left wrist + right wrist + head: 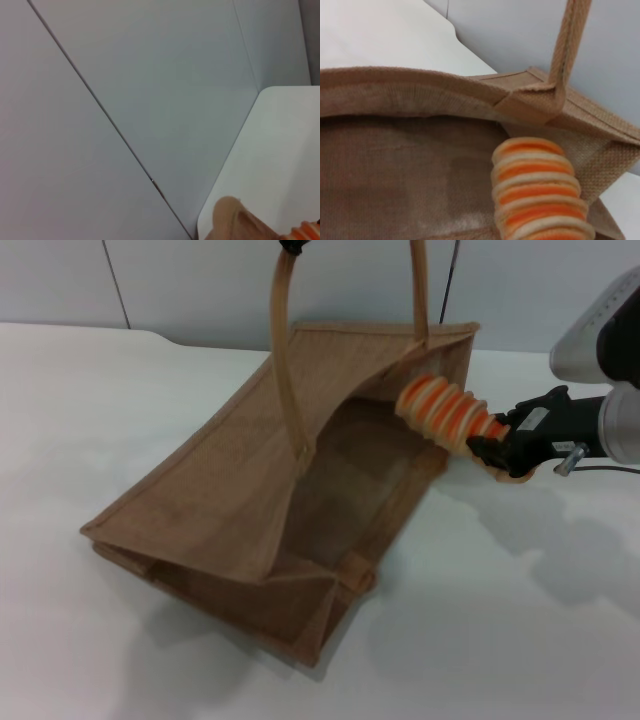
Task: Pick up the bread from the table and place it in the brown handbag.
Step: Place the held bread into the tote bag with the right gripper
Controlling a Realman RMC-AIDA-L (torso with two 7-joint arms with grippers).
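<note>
Head view: right end effector (pixel 497 452) clamped on bread (pixel 443 412); bread tip inside brown handbag (pixel 230 510) mouth.

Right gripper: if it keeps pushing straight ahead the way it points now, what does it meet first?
The right gripper, shut on the bread, points into the brown handbag's open mouth. The loaf's tip is already at the opening, so the path looks free until the bag's inner wall, though depth is hard to judge.
</note>
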